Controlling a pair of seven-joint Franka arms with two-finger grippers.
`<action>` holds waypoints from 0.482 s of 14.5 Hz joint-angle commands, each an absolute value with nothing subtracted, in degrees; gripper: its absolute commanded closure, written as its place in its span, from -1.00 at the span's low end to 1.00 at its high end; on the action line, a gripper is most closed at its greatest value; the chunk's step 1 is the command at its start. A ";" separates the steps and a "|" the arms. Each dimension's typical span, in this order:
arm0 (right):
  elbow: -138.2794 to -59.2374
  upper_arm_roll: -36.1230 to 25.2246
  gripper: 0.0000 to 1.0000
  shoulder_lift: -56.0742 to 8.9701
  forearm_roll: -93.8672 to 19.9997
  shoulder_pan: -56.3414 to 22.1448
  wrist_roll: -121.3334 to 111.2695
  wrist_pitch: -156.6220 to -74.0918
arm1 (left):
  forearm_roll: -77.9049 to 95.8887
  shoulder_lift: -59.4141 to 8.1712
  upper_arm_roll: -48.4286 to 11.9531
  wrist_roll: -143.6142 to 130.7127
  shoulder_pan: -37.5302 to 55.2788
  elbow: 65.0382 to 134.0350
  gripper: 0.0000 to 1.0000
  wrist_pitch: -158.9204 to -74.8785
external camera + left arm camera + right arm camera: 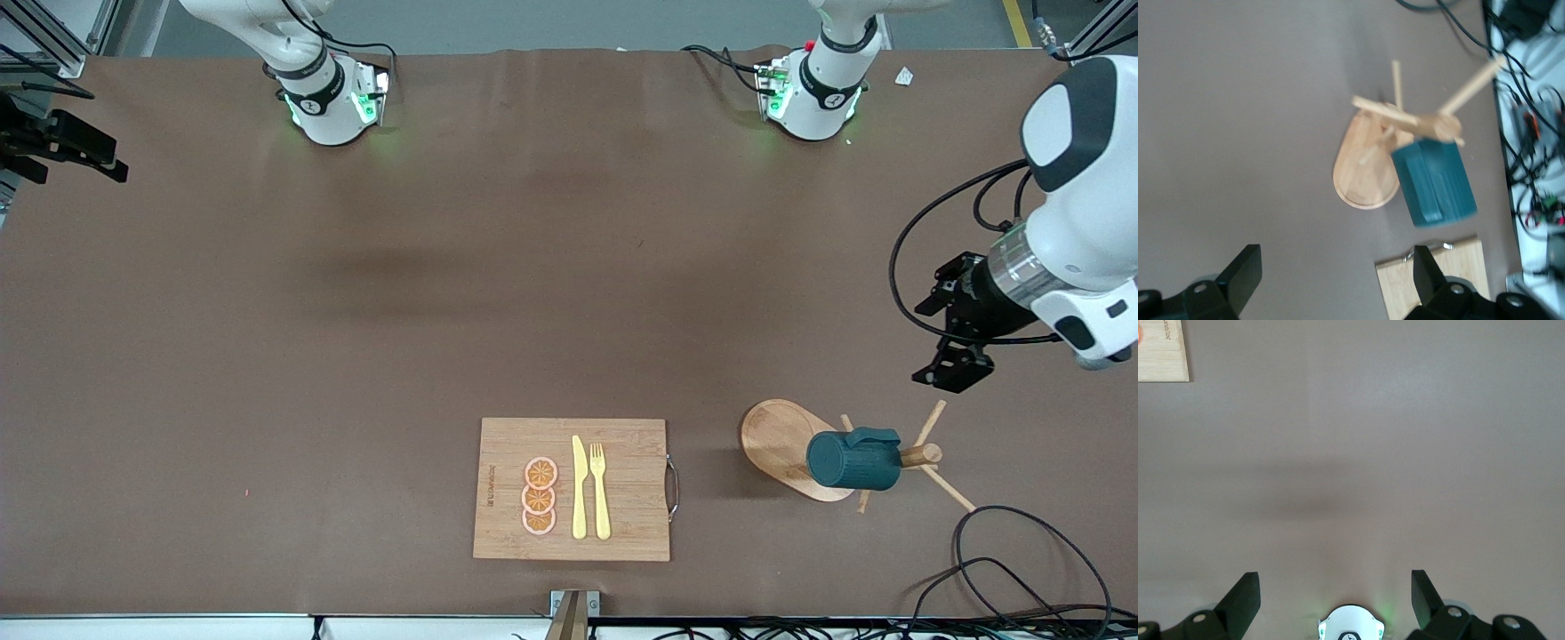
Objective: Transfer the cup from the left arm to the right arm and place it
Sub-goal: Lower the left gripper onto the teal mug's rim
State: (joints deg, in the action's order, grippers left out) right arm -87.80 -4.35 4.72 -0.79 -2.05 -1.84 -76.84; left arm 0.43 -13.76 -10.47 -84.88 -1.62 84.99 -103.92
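Observation:
The cup (852, 460) is a dark teal ribbed mug that hangs sideways on a peg of a wooden mug tree (778, 440), near the left arm's end of the table. In the left wrist view the cup (1435, 183) shows ahead of the fingers, apart from them. My left gripper (925, 345) is open and empty, in the air above the table beside the tree, toward the robots' bases. Its own view shows the left gripper (1336, 267) with bare table and a corner of the cutting board between its fingers. My right gripper (1335, 590) is open and empty, high above its own base (1350, 623); the front view shows part of it at the left edge.
A wooden cutting board (622, 524) lies nearer the front camera, mid-table, with a yellow knife (579, 489), a fork (600, 489) and three orange slices (540, 496). Black cables (1022, 569) loop by the front edge near the tree. The mug tree's pegs (929, 425) stick outward.

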 commanded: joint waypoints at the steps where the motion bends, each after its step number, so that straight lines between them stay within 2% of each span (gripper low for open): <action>1: -89.30 -4.83 -1.00 6.24 -0.88 -2.90 -2.29 -76.99 | 1.05 -14.23 -10.46 -87.88 -2.72 85.86 -1.00 -105.36; 5: -89.30 -4.83 -1.00 6.24 -0.88 -2.90 -2.29 -76.91 | 2.19 -13.71 -10.63 -94.46 -4.22 92.53 -1.00 -118.27; 7: -89.21 -4.83 -1.00 6.24 -0.88 -2.90 -2.29 -76.99 | 3.51 -14.06 -10.72 -97.46 -4.22 93.95 -1.00 -122.15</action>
State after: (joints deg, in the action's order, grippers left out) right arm -87.80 -4.35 4.72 -0.79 -2.06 -1.84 -76.83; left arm 1.92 -14.72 -10.36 -94.60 -3.84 91.72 -118.65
